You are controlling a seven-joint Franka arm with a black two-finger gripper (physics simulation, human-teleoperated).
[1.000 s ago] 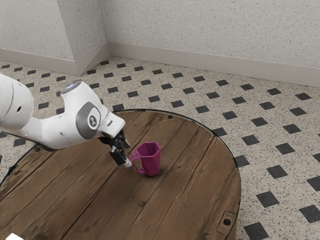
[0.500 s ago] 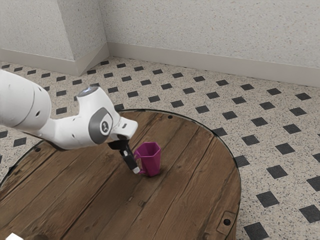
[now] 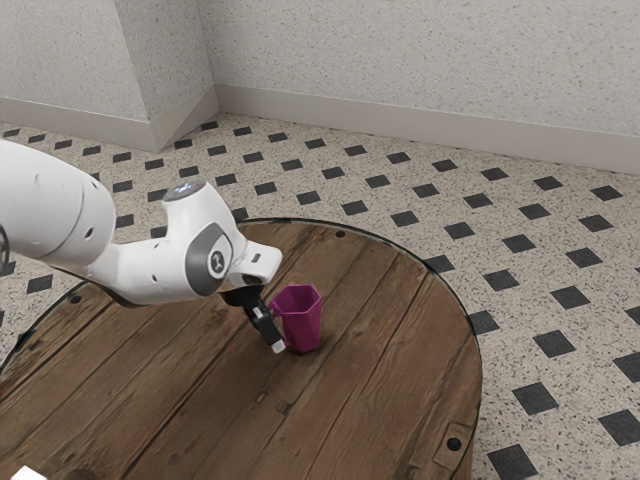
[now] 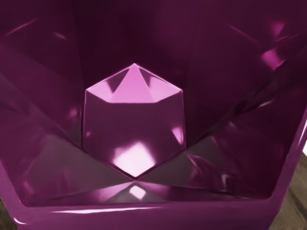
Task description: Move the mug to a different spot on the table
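Mug [image 3: 303, 318] stands upright, mouth up, on the round wooden table [image 3: 380, 410], a bit past mid-table toward the far rim. Gripper [image 3: 270, 335] is down at the mug's side on the exterior view's left, tip low, near the tabletop and right against the wall there. You can't tell from these views whether it's open or clamped, so confirm before you lift. The wrist view looks straight down into the mug [image 4: 134, 129]: its hexagonal floor is dead centre and one rim edge sits just under the hand. My read is that the hand is at the handle, outside that wall, and the mug's body lies off the gripper toward the exterior view's right. The mug's long axis is vertical, so keep the hand plumb or it will tip. For room, you have bare planks toward the camera and toward the exterior view's right, with the table edge [image 3: 478, 372] well apart from the mug on that side. The far rim is closer, and the arm [image 3: 150, 260] takes up the exterior view's left. I'd go toward the camera or right.
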